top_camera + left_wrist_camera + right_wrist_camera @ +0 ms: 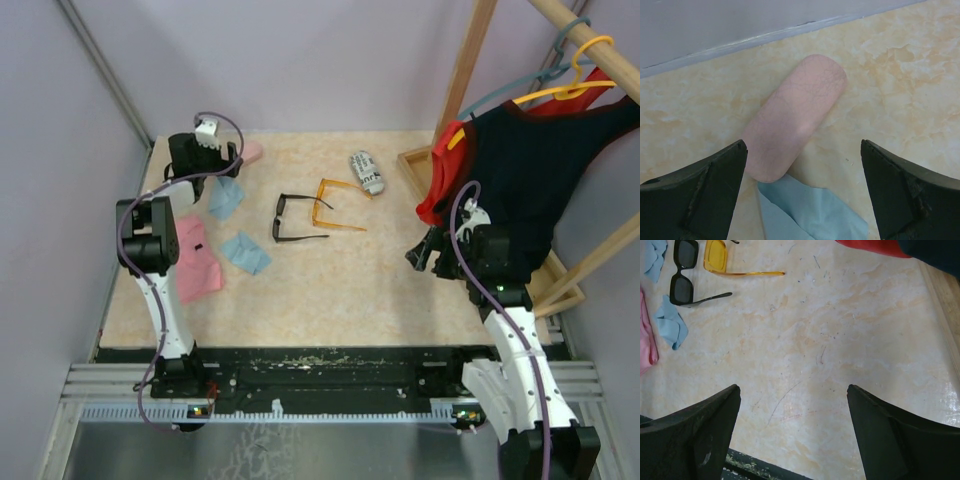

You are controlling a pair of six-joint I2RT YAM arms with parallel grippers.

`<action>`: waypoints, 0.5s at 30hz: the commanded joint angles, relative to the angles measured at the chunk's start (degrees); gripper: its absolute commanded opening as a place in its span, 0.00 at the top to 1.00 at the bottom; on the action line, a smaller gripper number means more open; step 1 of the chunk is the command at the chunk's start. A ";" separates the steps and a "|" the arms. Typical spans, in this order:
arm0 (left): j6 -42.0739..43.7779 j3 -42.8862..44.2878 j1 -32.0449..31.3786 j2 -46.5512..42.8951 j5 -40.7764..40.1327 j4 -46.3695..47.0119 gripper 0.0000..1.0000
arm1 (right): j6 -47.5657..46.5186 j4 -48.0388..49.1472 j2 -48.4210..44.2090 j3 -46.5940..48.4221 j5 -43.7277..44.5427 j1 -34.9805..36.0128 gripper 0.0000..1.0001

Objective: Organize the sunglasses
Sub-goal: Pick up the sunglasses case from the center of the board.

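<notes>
Beige tabletop [380,290] | 1 black sunglasses [278,218] | 1 orange sunglasses [317,205] | left fingers [715,195] wide | right fingers [695,435] wide

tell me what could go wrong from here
The open left pincer sits over the pink case, whose near end meets a blue cloth; a grasp might drag the cloth along.
The black pair and orange pair lie close with arms unfolded; lifting one could snag the other.
The right arm is near the hanging shirt and could catch it.
</notes>
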 commanded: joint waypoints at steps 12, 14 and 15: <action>1.04 -4.12 -0.95 -2.98 0.07 4.06 0.00 | -0.96 3.53 -0.33 1.41 -0.67 -0.50 0.12; 1.05 -6.52 -1.60 -4.44 -0.72 5.43 0.00 | -0.97 3.68 -0.33 1.33 -0.89 -0.53 0.12; 1.09 -7.91 -2.10 -5.19 -1.42 5.88 0.00 | -1.02 3.77 -0.35 1.38 -1.02 -0.51 0.12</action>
